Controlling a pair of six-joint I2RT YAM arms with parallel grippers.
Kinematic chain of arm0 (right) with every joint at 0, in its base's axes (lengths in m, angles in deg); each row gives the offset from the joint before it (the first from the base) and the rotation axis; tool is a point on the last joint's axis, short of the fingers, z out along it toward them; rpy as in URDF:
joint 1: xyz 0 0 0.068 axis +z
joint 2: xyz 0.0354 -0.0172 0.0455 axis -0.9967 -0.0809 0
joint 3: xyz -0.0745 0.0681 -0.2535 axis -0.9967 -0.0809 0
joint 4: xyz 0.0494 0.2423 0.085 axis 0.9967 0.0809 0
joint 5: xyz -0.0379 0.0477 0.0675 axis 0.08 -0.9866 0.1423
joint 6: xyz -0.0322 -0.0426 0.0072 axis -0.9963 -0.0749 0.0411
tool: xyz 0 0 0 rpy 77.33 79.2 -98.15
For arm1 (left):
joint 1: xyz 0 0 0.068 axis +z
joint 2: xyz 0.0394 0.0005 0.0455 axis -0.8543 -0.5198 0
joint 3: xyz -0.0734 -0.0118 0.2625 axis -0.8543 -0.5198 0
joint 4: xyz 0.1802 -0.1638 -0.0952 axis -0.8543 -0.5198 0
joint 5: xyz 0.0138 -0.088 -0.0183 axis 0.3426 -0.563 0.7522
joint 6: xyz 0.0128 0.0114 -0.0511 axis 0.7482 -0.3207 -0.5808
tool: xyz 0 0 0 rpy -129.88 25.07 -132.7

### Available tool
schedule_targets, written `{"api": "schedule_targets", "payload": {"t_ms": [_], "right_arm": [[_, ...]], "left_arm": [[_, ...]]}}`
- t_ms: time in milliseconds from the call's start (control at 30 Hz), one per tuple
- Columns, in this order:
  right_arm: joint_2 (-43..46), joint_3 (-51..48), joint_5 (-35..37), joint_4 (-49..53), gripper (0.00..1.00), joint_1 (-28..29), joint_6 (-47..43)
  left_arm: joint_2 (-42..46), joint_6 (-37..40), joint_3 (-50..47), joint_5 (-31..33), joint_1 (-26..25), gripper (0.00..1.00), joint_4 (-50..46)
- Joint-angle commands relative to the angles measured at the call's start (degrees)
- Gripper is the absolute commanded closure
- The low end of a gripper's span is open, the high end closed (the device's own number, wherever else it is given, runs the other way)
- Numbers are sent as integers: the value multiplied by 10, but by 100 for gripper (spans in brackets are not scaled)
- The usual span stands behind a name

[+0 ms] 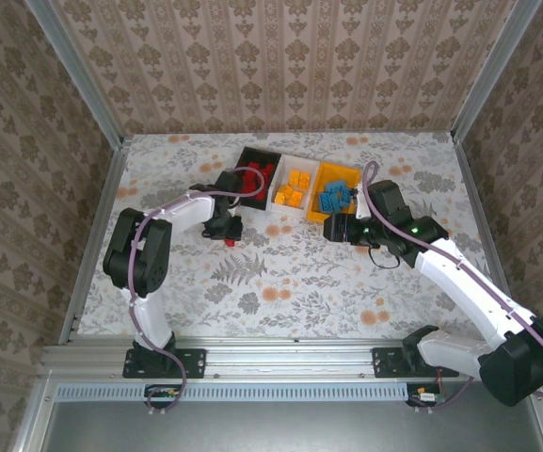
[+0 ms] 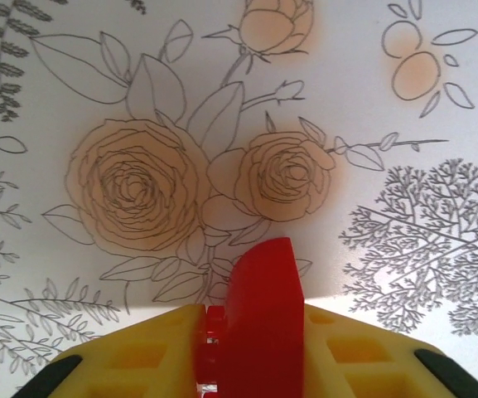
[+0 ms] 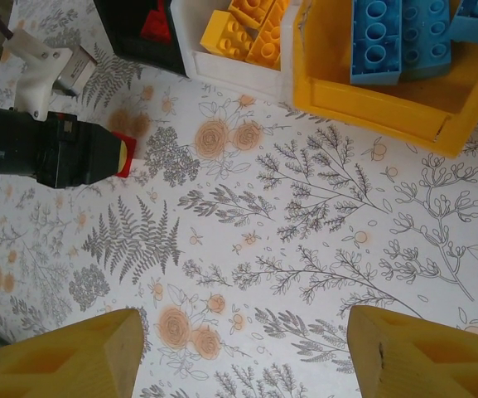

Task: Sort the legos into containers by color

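Note:
My left gripper (image 2: 253,325) is shut on a red lego (image 2: 262,307), which stands on edge between the yellow fingers just above the floral table. From above, that lego (image 1: 231,241) sits in front of the black container (image 1: 246,153), which holds red legos (image 1: 255,179). The white container (image 1: 282,209) holds orange legos (image 1: 295,190), and the orange-yellow container (image 1: 348,171) holds blue legos (image 1: 335,198). My right gripper (image 1: 332,228) hovers open and empty in front of the orange-yellow container (image 3: 379,112). In its wrist view its fingers (image 3: 73,356) stand wide apart.
The three containers stand joined in a row at the back middle of the table. The left arm's black wrist (image 3: 40,153) reaches in at the left of the right wrist view. Metal frame rails (image 1: 92,235) and patterned walls border the table.

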Motion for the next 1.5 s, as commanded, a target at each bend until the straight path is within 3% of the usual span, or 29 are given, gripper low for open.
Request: {"api": "schedule_targets", "payload": {"t_ms": [0,167,300,600,733,967,1067,1467], "right_arm": [[14,2,0,5,32,-3,11],[20,-2,1,6,32,-3,21],[29,-10,3,6,31,-3,29],[78,-40,7,19,31,-3,51],[110,-44,26,52,31,-3,47],[146,-58,45,73,29,-3,41],[143,-58,41,70,29,-4,41],[140,-64,29,58,29,-3,56]], "left_arm": [[25,7,33,-14,17,72,-18],[48,9,106,-44,30,73,-43],[20,24,236,-67,44,73,-82],[-219,68,647,-86,48,73,-212],[-304,71,756,-87,49,73,-237],[-351,59,768,-101,50,72,-216],[-352,56,765,-98,50,59,-216],[-283,68,725,-91,51,51,-206]]}}
